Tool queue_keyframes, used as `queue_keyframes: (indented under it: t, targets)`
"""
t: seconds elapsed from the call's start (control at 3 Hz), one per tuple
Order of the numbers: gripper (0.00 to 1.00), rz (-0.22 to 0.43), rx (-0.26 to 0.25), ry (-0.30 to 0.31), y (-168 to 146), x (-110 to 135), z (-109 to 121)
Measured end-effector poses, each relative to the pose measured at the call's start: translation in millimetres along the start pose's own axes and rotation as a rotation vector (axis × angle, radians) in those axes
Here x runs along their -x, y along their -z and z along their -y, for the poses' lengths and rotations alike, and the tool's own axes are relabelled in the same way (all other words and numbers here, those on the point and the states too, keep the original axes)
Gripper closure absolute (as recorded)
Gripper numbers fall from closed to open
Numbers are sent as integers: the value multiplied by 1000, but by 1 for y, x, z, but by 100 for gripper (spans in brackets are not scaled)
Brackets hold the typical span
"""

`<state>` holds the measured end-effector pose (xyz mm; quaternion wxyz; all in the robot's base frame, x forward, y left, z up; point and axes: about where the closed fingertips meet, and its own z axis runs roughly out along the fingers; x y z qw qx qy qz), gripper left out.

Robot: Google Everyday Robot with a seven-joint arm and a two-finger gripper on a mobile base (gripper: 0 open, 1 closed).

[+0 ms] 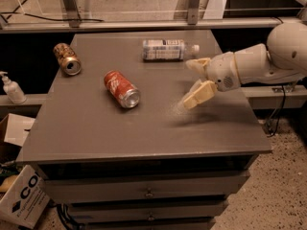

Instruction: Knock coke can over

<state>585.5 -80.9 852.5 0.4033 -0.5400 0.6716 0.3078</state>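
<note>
Arm (283,56) cut off by right edge. The gripper (188,83) hangs over the table's (96,138) right side, fingers spread. Bottle (165,49) label txt too small to read. Coke can (121,88) far end faces away. Cardboard box (24,200) clipped at bottom-left corner (only "CO" shows).

Grey drawer cabinet (120,188) stands on speckled floor (280,195) beside a cardboard box (24,201).

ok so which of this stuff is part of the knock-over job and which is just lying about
Job: coke can, on its side mid-table; gripper, open, over the table near its right edge, not touching the can.

Lying about: gold-brown can; clear plastic bottle; pump bottle; cardboard box.
</note>
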Motion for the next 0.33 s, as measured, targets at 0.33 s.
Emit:
queue_keyframes:
  t: [0.33]
  targets:
    - [0,-3,-16,-10,10,-6,1]
